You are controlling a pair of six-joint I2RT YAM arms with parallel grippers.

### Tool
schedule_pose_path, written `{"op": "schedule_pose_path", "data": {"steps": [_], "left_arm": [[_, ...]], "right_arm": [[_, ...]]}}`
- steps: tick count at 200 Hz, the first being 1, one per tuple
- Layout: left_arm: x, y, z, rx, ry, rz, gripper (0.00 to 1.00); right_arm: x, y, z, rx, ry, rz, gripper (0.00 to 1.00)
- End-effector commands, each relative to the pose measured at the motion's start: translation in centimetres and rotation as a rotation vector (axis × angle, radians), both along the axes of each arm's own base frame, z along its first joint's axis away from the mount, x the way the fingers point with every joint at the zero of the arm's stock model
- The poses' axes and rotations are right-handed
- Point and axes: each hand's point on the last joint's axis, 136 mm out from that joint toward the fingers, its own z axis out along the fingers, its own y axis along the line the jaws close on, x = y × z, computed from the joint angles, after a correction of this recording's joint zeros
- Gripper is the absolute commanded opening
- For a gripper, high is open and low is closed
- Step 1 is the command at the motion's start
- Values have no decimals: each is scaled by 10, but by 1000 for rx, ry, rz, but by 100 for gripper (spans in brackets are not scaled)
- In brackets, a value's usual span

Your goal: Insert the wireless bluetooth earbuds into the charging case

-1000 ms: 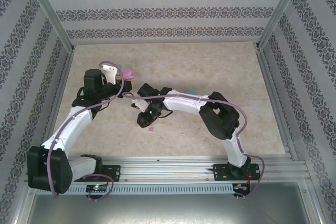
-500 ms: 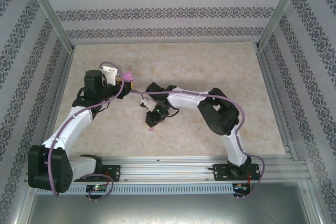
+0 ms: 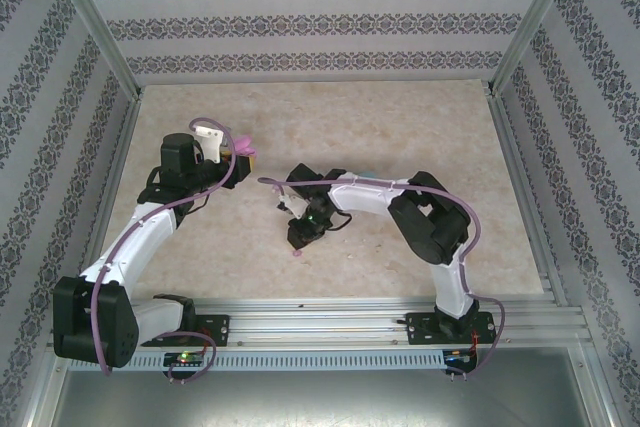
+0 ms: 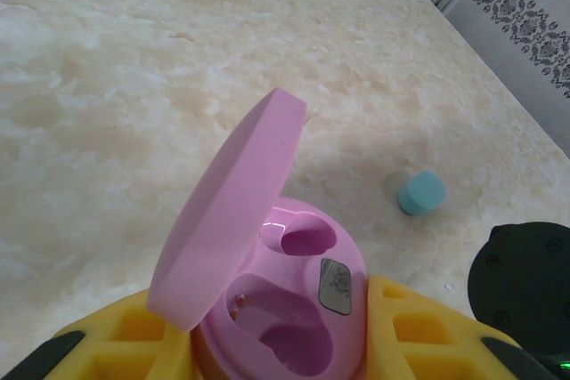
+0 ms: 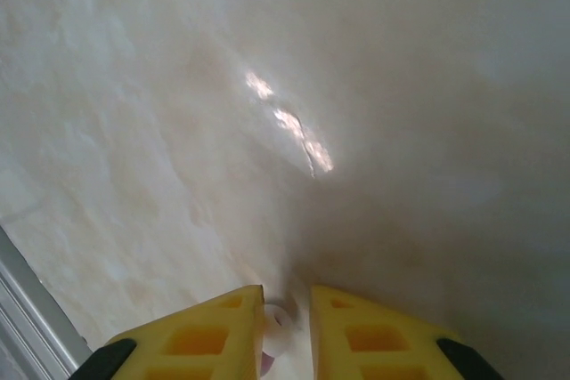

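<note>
My left gripper (image 3: 243, 152) is shut on the pink charging case (image 4: 307, 304), holding it above the table between yellow fingers (image 4: 419, 331). Its lid (image 4: 227, 220) stands open and both sockets are empty. My right gripper (image 3: 299, 235) points down at the table near the front middle. A pale pink-lilac earbud (image 5: 277, 331) lies between its slightly parted fingers (image 5: 200, 335), touching the left one with a gap to the right one. From above, that earbud (image 3: 297, 252) peeks out just below the gripper. The other earbuds are out of view.
A light blue rounded piece (image 4: 420, 193), probably the blue case, lies on the marble table (image 3: 400, 117) beyond the pink case; from above this blue piece (image 3: 366, 175) peeks out behind the right arm. Patterned walls and metal rails (image 3: 380, 312) enclose the table.
My right gripper has swung right and toward the front edge, coming down over the pink-lilac earbud. The left arm with the open case has stayed still.
</note>
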Motion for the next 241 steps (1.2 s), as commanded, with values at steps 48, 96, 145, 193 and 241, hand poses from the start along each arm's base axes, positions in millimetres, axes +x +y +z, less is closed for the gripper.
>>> {"op": "schedule_pose_path", "data": {"steps": [48,96,145,193,241], "left_arm": [[0,2,2,-26,4,7,21],[-1,0,2,-29,1,-2,21],[-6,-4,1,-41,7,-31,21],[-13,-6,-2,-60,22,-41,21],[-16,-7,-3,-60,33,-47,21]], "right_arm": [[-8,-20,12,-62,19,-140,29],[-1,-16,38,1,-59,-133,34],[-7,-30,60,-11,-249,36,35],[-6,-34,68,-109,-423,156,34],[-23,-25,46,-208,-439,300,32]]}}
